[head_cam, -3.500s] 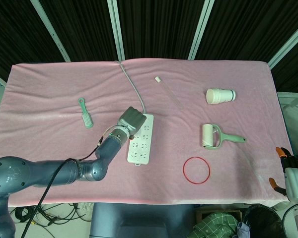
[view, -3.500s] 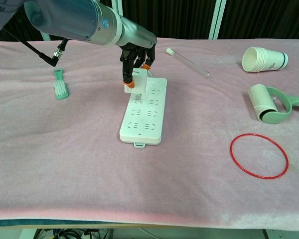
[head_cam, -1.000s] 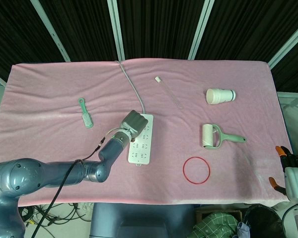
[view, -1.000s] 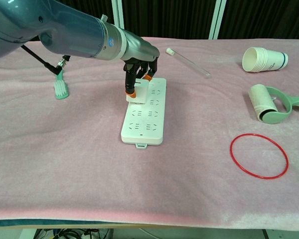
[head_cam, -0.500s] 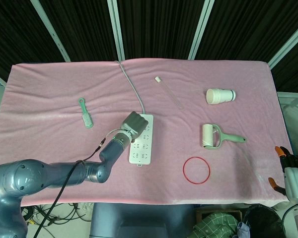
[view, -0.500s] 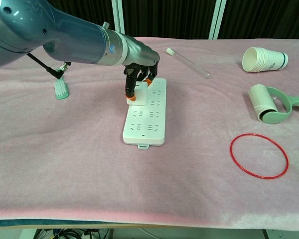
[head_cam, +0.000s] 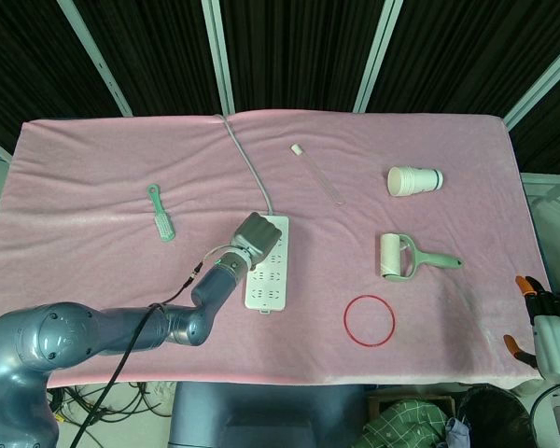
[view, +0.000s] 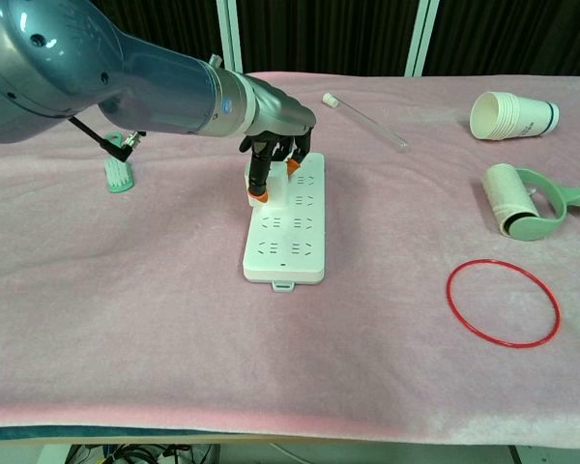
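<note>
At bench centre, left hand (view: 275,155) sits on the far-left part of the white power strip (view: 286,227), fingers bunched downward with orange tips on the strip face. A small white piece, prob. a plug, appears pinched under the fingers (view: 259,184), but chest view doesn't show it clearly; whether hand is clamped on it or just pressing the strip: cannot tell.

Progress, as judged: work looks mid-way. Hand is in contact w/ the strip and over a socket row; whether any plug is fully seated isn't visible. Left to do, by my reading: seat it or let go, then lift hand clear.

Orientation: strip lies flat on the pink cloth (head_cam: 93,149), long axis approx. 12–6 o'clock in head view, tilted slightly toward 1 o'clock at the far end. Grey cord (head_cam: 247,159) leaves the far end and runs toward 11 o'clock to the bench's back edge. Small tab end points to 6 o'clock.

Right hand (head_cam: 546,322) hangs off the bench at 4 o'clock, holds nothing, fingers apart.

Others: green brush (head_cam: 161,213) at 9 o'clock, tube (head_cam: 317,174) at 1, cup stack (head_cam: 414,179) at 2, lint roller (head_cam: 406,256) at 3, red ring (head_cam: 369,320) at 4–5.
</note>
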Tool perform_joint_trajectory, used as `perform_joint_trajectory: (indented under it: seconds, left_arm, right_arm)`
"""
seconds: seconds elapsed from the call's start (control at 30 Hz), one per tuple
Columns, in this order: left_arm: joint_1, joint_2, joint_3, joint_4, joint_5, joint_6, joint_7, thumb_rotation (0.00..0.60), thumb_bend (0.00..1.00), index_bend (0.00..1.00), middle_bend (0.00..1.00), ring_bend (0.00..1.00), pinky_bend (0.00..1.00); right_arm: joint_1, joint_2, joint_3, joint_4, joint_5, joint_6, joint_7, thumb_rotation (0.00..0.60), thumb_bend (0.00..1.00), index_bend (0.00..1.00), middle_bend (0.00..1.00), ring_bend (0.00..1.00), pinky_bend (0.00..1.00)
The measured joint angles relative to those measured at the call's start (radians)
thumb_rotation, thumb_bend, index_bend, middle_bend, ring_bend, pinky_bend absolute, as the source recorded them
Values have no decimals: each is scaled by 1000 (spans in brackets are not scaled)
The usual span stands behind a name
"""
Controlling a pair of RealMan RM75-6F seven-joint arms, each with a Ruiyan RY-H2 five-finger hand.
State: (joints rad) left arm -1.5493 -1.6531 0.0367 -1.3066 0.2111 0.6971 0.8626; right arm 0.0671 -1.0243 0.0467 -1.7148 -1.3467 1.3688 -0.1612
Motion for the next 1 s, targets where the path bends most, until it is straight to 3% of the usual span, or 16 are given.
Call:
perform_joint_trajectory:
  seconds: [0.4,0.5,0.6,0.67,0.73,0.83,1.0]
  left_arm:
    - [-3,-34,7,36,0,1,12,600,486,681,680,466,513]
    - [-2,-36,11,40,6,4,16,600,420,665,658,441,461]
    - [1,-36,12,42,19,21,17,600,299,551,513,318,307]
    - [4,-31,7,35,23,36,15,600,192,404,289,112,87]
    - [4,-20,2,19,17,46,15,600,124,317,118,5,0]
    - [1,-3,1,-7,-12,60,26,600,93,261,17,0,0]
    - [-2,44,-17,-100,-34,124,37,600,93,203,9,0,0]
  right_arm:
    - [1,2,-2,-2,-1,-3,2,600,161,42,78,181,168]
    - [1,2,-2,-2,-1,-3,2,600,161,42,78,181,168]
    - [1,2,-2,-2,-2,-3,1,600,161,42,78,181,168]
    - [1,1,-2,-2,-2,-3,0,600,161,42,78,181,168]
    - [1,1,-3,-2,-1,-3,-2,600,161,42,78,181,168]
    - [1,1,-3,-3,-1,-2,-4,600,161,42,78,181,168]
    - [1,1,-4,-3,1,-5,-6,600,160,42,78,181,168]
